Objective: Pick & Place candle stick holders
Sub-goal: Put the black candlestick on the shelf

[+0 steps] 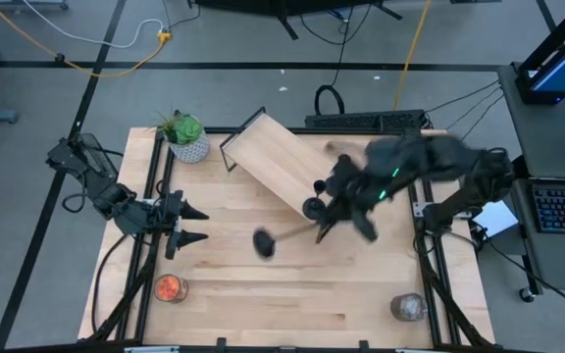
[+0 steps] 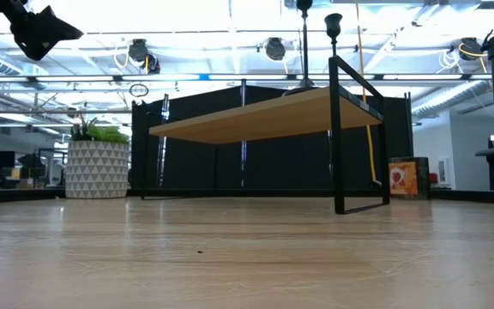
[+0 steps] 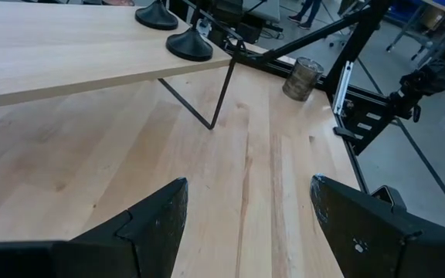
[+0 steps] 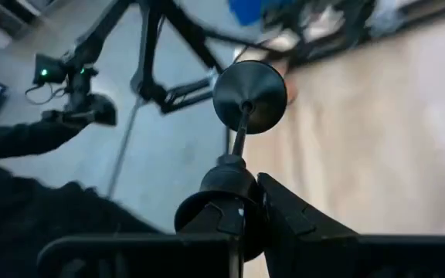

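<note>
My right gripper [image 1: 328, 224] hangs over the table's middle, shut on a black candle stick holder whose round base [image 1: 263, 243] points toward the table's left. Two more holders [image 1: 314, 207] [image 1: 323, 185] stand by their disc bases on the slanted wooden shelf [image 1: 268, 162]. The left wrist view shows those bases [image 3: 189, 46] [image 3: 156, 15] on the shelf's edge. My left gripper [image 1: 202, 225] waits open at the table's left side, nothing between its fingers [image 3: 161, 220]. My right gripper pinches the holder's cup end [image 4: 226, 185] between its two fingers [image 4: 288, 212]. The thin stem [image 4: 239, 139] runs straight out past the fingertips, with the disc base [image 4: 249, 96] at its far end. The holder lies nearly level, lifted clear of the table.
A potted plant [image 1: 186, 137] stands at the far left corner beside the shelf. An orange-filled jar [image 1: 170, 287] sits near the front left, a glass jar [image 1: 408, 307] near the front right. Bare wood lies between them along the near edge.
</note>
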